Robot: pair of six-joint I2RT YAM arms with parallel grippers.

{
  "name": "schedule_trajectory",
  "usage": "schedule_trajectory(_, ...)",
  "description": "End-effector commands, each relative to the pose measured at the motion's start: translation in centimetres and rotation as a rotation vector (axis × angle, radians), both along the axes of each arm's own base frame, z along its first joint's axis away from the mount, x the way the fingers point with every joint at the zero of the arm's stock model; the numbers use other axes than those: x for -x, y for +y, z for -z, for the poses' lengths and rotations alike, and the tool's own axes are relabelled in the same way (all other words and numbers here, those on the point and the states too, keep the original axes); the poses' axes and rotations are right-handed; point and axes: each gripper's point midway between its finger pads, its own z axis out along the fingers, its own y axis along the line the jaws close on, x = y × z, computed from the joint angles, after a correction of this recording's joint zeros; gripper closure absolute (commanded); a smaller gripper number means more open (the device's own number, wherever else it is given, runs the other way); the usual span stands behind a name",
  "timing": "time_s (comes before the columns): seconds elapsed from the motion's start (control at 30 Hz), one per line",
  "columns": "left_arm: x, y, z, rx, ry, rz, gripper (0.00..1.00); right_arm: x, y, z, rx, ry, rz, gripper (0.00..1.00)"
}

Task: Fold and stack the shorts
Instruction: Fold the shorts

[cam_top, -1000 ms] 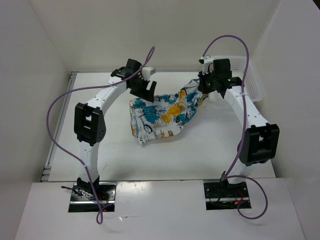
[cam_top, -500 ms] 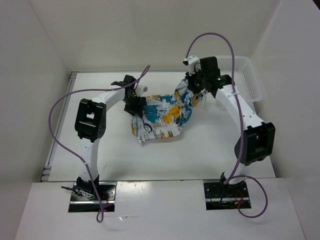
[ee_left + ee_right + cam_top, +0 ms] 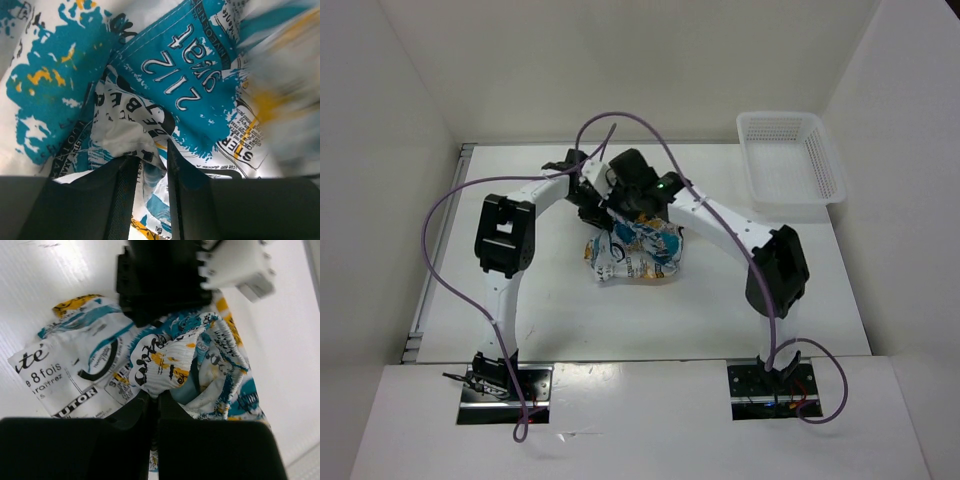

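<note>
The shorts [image 3: 638, 260] lie bunched at the table's middle, white with teal, yellow and black print. Both grippers meet over their far edge. My right gripper [image 3: 628, 198] has reached across from the right; in the right wrist view it [image 3: 157, 395] is shut on a ribbed fold of the shorts [image 3: 170, 360]. My left gripper [image 3: 592, 205] sits just left of it. In the left wrist view its jaws [image 3: 149, 162] stand narrowly apart, with a loose fold of the shorts [image 3: 190, 75] hanging between the fingers [image 3: 122, 195].
A white mesh basket [image 3: 790, 160] stands at the back right of the table. The left gripper's black body [image 3: 160, 280] hangs right in front of my right gripper. White walls enclose the table on three sides.
My right arm swung left from near the basket, carrying the shorts' right end over onto the left part. The left gripper came down onto the cloth and its jaws narrowed.
</note>
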Motion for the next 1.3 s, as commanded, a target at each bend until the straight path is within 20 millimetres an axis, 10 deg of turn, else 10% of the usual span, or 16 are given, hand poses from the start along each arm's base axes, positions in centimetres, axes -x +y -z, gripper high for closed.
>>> schedule_trajectory(0.0, 1.8, 0.2, 2.7, 0.046, 0.107, 0.009, 0.64, -0.5, 3.0, -0.8, 0.035, -0.09, -0.084, 1.0)
schedule_trajectory(0.3, 1.4, 2.2, 3.8, 0.042, 0.134, -0.038, 0.63, 2.3, 6.0, 3.7, 0.159, -0.062, -0.229, 1.0)
schedule_trajectory(0.4, 1.3, 2.4, 3.9, 0.034, 0.132, -0.041, 0.6, 3.3, 6.1, 5.2, 0.217, -0.061, -0.266, 0.37)
schedule_trajectory(0.47, 1.3, 2.5, 4.0, 0.022, 0.13, -0.044, 0.58, 4.0, 6.4, 3.6, 0.208, -0.086, -0.288, 0.02)
schedule_trajectory(0.7, 1.1, 2.9, 4.9, -0.007, 0.133, -0.052, 0.57, 5.8, 9.2, -10.3, -0.13, -0.201, -0.21, 0.0)
schedule_trajectory(0.87, 0.9, 3.2, 4.6, -0.025, 0.118, -0.058, 0.54, -0.1, -0.1, -10.1, -0.22, -0.142, 0.184, 0.04)
schedule_trajectory(1.03, 0.9, 3.2, 4.2, -0.025, 0.118, -0.058, 0.5, -3.6, -11.3, -2.3, -0.272, 0.177, 0.544, 0.12)
schedule_trajectory(1.27, 0.9, 3.6, 4.0, -0.045, 0.113, -0.064, 0.46, -3.8, -15.5, 2.1, -0.346, 0.365, 0.716, 0.03)
